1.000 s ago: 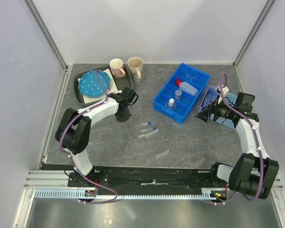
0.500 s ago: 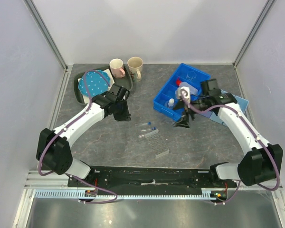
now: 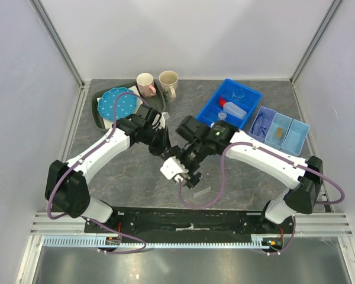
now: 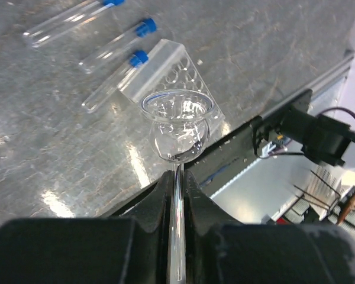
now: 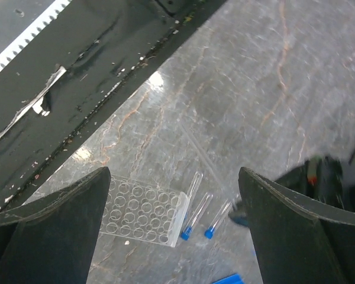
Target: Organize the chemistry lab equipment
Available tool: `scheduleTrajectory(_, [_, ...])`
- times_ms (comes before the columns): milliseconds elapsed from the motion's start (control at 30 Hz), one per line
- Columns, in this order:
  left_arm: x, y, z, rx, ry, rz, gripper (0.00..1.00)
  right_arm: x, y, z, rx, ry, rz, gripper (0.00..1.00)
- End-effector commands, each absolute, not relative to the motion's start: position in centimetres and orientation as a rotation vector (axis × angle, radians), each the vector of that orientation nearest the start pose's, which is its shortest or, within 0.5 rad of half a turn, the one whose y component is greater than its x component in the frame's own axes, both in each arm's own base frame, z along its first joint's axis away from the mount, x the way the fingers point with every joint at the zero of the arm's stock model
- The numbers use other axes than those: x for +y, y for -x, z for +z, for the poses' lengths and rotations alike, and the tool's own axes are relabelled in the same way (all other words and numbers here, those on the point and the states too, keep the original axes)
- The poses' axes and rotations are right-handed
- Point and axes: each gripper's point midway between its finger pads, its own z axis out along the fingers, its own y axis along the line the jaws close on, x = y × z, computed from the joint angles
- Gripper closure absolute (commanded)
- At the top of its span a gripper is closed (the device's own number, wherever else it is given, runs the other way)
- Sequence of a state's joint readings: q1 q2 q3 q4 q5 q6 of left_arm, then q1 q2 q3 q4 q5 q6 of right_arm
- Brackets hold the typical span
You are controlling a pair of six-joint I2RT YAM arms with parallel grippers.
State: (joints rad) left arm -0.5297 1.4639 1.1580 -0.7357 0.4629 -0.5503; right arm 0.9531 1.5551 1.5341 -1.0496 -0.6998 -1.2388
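The left claw (image 4: pixel 177 177) is clamped narrow on the stem of the clear thistle funnel. Just beyond it, blue-capped clear tubes (image 4: pixel 119 48) lie on the surface (image 4: pixel 254 47) beside the clear tube rack (image 4: pixel 180 74). The right claw (image 5: pixel 174 207) gapes wide above both.

Clear thistle funnel (image 4: pixel 177 133): round, empty, rim pointing away from the fingers, pinched in the left gripper (image 4: pixel 177 177) and held off the table. Three blue-capped clear tubes (image 4: pixel 119 42) lie flat and roughly parallel. One of them touches the edge of the clear tube rack (image 4: pixel 176 80), which lies flat with its holes empty. White squeeze bottle (image 3: pixel 235 110), red cap, lies on its side in the blue bin (image 3: pixel 252 105). Blue glasses (image 3: pixel 258 123) and tan brush (image 3: pixel 278 132) sit in neighbouring compartments of the light blue tray (image 3: pixel 297 139).
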Motion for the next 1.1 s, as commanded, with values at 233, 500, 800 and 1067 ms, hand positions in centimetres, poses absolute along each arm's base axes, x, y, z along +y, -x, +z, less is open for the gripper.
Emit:
scheduleTrajectory(233, [-26.7, -19.8, 18.0, 2.691, -0.402, -1.265, 0.93, 37.0, -13.2, 20.0, 0.68, 2.543, 0.452, 0.15])
scheduleTrajectory(500, [-26.9, -18.7, 18.6, 2.658, -0.45, -1.306, 0.93, 37.7, -15.0, 19.6, 0.608, 2.578, 0.303, 0.32])
scheduleTrajectory(800, [-27.4, -17.3, 19.0, 2.636, -0.516, -1.356, 0.93, 38.4, -15.4, 18.3, 0.517, 2.617, 0.254, 0.55])
scheduleTrajectory(1067, [-27.5, -16.9, 19.3, 2.626, -0.539, -1.383, 0.93, 37.8, -15.1, 17.4, 0.474, 2.669, 0.227, 0.73])
